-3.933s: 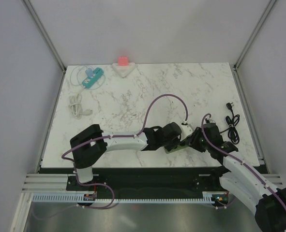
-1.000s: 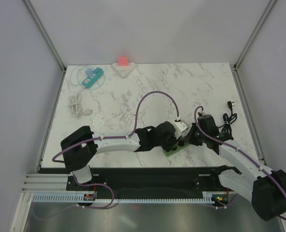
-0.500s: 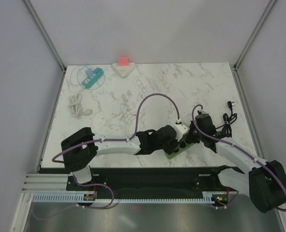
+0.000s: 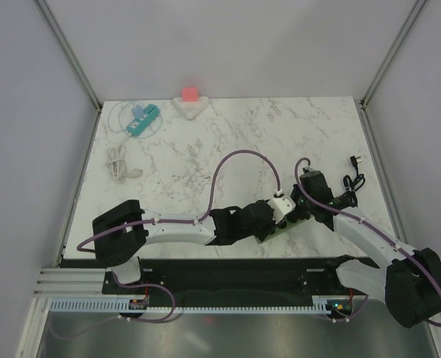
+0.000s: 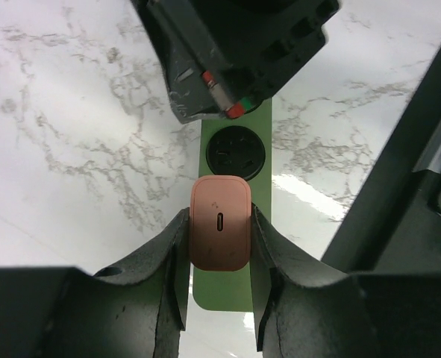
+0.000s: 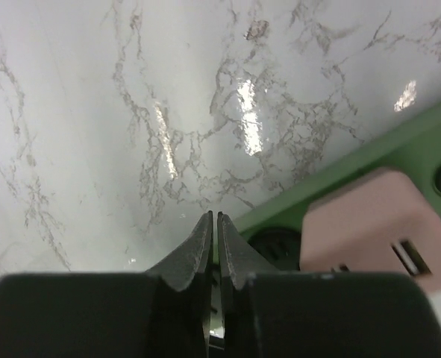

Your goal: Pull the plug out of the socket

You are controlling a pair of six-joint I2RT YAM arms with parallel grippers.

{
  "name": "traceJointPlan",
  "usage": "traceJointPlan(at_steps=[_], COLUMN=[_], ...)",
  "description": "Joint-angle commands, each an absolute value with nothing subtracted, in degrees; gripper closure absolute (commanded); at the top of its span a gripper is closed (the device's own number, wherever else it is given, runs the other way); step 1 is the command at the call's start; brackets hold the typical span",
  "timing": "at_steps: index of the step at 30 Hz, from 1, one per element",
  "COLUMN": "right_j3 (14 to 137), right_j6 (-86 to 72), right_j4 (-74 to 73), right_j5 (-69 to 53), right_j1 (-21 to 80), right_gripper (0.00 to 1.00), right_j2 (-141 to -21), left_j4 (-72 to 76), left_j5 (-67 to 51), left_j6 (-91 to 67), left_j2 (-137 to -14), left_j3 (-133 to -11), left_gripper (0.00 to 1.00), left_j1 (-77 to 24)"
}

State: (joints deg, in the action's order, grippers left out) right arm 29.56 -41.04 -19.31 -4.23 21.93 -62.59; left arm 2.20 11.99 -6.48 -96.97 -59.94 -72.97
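Plug [image 5: 220, 233]: pink, light, rigid, smooth-sided. Desk [image 4: 242, 142] carries the green socket strip [image 5: 221, 292] at 5 o'clock, plug seated. Left fingers [image 5: 168, 257] pinch its flat sides, the best hold; right fingers [image 6: 192, 257] closed, empty.

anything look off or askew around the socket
Nothing stands out: the left hand clamps the pink plug, seated squarely in the green socket strip, and the shut right hand is at the strip's far end.
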Motion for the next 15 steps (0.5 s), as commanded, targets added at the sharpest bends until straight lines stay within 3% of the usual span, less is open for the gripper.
traceJointPlan(at_steps=[1, 4, 6, 7, 9, 12, 15], right_j3=[35.32, 39.45, 40.95, 41.3, 41.75, 42.1, 41.84], right_j6=[-39.64, -40.95, -42.01, -43.14, -44.29, -46.49, -48.33], right_j4=[-26.89, -29.88, -31.72, -32.34, -34.09, -36.73, -38.84], right_j5=[-4.57, -5.27, -4.57, -4.05, -2.12, -0.35, 1.39], right_j1=[22.24, 22.24, 22.24, 22.24, 22.24, 22.24, 22.24], right_gripper=[0.87, 0.85, 0.77, 0.74, 0.67, 0.56, 0.42], right_j2=[-61.52, -60.56, -58.55, -57.84, -55.82, -53.88, -52.39], left_j4=[8.79, 9.49, 10.45, 11.5, 12.04, 12.13, 12.39], left_j5=[19.86, 18.64, 16.8, 16.0, 15.03, 14.42, 13.27], left_j6=[-3.51, -4.13, -4.74, -4.75, -4.66, -5.36, -5.62], left_j2=[-93.43, -93.43, -93.34, -93.17, -93.34, -92.9, -91.94], left_j3=[-58.72, -57.83, -56.87, -56.6, -56.08, -55.55, -54.49], left_gripper=[0.98, 0.98, 0.95, 0.83, 0.71, 0.38, 0.19], left_j1=[-71.54, -71.63, -71.54, -71.54, -71.63, -71.46, -71.37])
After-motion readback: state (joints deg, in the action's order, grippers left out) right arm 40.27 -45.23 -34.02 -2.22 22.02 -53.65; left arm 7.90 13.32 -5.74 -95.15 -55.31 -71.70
